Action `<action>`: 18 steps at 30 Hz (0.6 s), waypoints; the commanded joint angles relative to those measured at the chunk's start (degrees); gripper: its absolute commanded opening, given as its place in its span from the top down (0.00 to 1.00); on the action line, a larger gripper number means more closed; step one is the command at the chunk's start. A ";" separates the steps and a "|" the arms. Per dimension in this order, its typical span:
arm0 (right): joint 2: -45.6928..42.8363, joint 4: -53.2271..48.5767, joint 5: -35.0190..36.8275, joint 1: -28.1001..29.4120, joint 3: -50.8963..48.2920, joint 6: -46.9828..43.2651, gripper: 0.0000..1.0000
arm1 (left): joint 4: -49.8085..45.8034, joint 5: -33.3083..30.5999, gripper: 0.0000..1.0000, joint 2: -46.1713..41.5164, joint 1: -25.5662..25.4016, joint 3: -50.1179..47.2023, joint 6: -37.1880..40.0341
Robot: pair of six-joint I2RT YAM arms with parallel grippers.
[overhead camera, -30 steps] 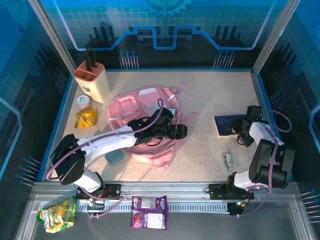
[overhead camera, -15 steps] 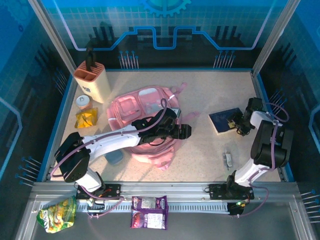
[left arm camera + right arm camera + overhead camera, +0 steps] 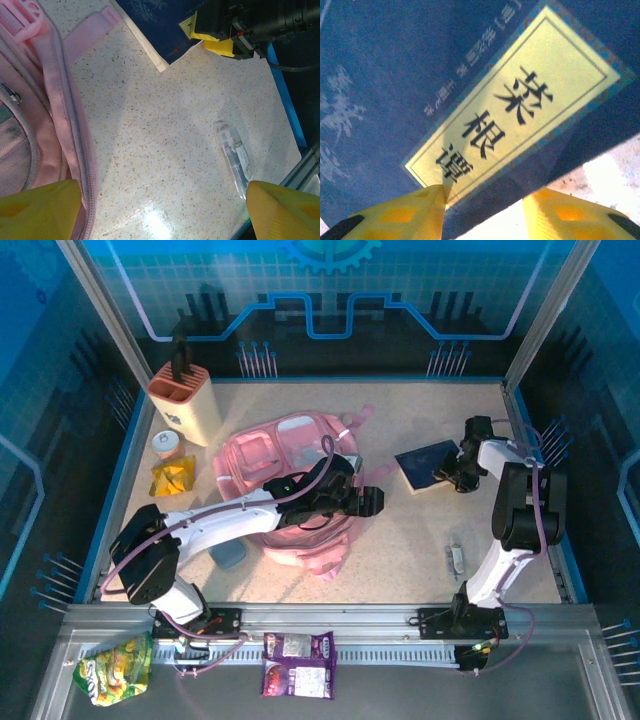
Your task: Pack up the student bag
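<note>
Backpack of soft pink fabric [image 3: 268,452] lies left of right claw [image 3: 448,472], its grip on dark blue book [image 3: 424,462] unclear; nearer left claw [image 3: 375,502] gapes.

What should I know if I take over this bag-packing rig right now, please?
Left end effector: open, empty, above the table just beside the student bag.
Right end effector: jaws astride the blue book's edge; grip unconfirmed.
Bag lies mid-table; its contents cannot be told.
Left to pack: book, clear tube, yellow pouch, all outside the bag.
</note>
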 commanded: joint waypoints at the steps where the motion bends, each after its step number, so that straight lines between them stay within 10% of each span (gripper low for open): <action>1: -4.15 -3.66 3.12 0.04 -0.28 -1.10 0.47 | -1.51 -1.31 0.13 -2.47 -0.28 0.49 0.14; 18: 10.99 -12.61 22.21 17.00 23.57 2.18 0.16 | -5.24 -6.85 0.06 -5.62 2.72 0.91 2.86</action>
